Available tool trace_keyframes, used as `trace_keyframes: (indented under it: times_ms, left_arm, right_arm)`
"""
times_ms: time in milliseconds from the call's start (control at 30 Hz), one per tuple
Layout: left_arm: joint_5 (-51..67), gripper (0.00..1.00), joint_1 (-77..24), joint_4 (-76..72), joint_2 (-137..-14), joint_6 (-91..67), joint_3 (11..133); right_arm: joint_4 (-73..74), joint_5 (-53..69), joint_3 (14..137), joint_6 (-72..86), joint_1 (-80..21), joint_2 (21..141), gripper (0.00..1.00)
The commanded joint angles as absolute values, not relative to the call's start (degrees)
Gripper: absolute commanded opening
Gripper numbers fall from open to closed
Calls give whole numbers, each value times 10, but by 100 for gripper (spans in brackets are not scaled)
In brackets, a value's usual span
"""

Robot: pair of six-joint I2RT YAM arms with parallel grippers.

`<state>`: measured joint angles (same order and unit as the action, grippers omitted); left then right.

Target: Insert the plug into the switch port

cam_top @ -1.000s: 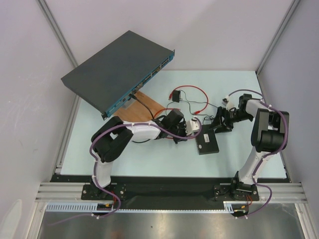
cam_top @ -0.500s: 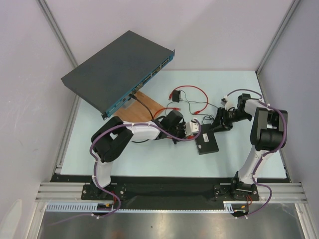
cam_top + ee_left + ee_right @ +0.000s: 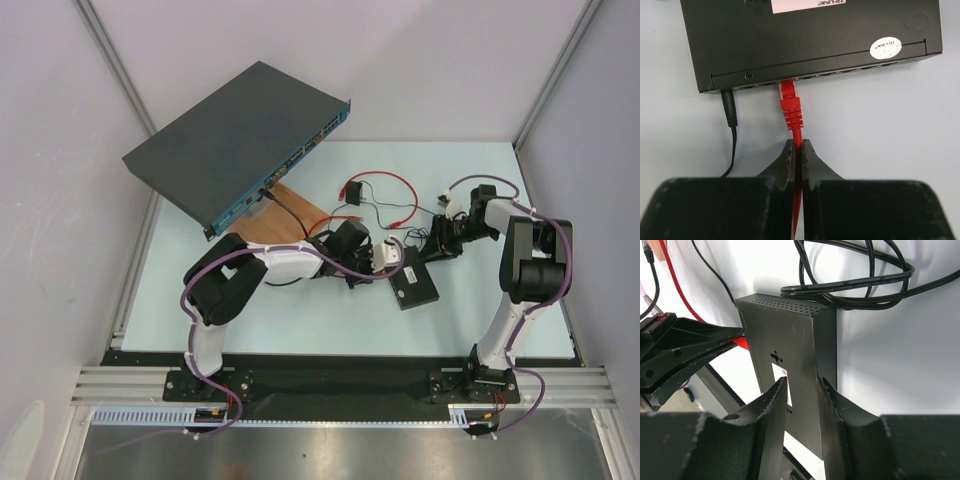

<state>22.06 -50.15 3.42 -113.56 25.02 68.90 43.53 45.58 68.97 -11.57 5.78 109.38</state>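
Note:
The switch (image 3: pixel 810 37) is a flat black box with a white label, lying on the table (image 3: pixel 470 180). The red plug (image 3: pixel 791 104) points at the port (image 3: pixel 786 84) in its side edge, its tip at the opening. My left gripper (image 3: pixel 797 149) is shut on the red cable just behind the plug. My right gripper (image 3: pixel 802 385) hovers over the switch's (image 3: pixel 790 345) far end, fingers apart, the box's face showing in the gap. From above, the left gripper (image 3: pixel 395 265) and right gripper (image 3: pixel 432 246) flank the switch (image 3: pixel 415 285).
A black power plug (image 3: pixel 729 106) sits in the switch left of the red one. A coil of black cable (image 3: pixel 855 285) lies behind the box. The large grey rack unit (image 3: pixel 240 135), a wooden board (image 3: pixel 298 212) and a small black cube (image 3: pixel 355 190) lie further back.
The right gripper's jaws have narrowed and it has shifted slightly toward the back. The switch has turned a little. The left gripper keeps its hold on the red cable.

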Motion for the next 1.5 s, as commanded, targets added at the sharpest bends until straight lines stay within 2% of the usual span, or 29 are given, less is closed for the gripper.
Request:
trace_keyframes:
  times_ms: [0,533,800,900,933,967,1100,1133,1200,1233,1300,1467]
  left_arm:
    - [236,0,-519,-38,-1157,235,742]
    - [221,0,-538,-53,-1201,192,831]
    - [221,1,-523,-44,-1128,244,717]
    - [218,7,-512,-26,-1108,254,695]
    - [218,16,-509,-22,-1104,257,692]
    - [218,19,-506,-14,-1102,262,689]
    - [218,24,-498,10,-1101,272,693]
    - [218,30,-497,16,-1100,276,695]
    - [226,36,-494,32,-1097,283,697]
    - [231,44,-492,34,-1093,285,696]
    - [248,48,-488,45,-1079,286,693]
    - [270,69,-476,71,-1027,280,691]
  right_arm:
    - [446,514,656,-79,8,1084,34]
    - [425,528,630,-55,-40,1070,31]
    - [460,516,647,-83,-3,1059,32]
    - [468,516,649,-92,26,1058,35]
    - [468,517,649,-94,29,1059,36]
    - [469,518,650,-97,34,1059,37]
    - [464,513,662,-94,47,1062,41]
    - [464,512,673,-93,51,1064,43]
    - [474,517,690,-101,62,1067,45]
    - [479,518,710,-105,67,1069,47]
    - [494,527,735,-112,82,1069,48]
    - [491,555,826,-99,107,1058,49]
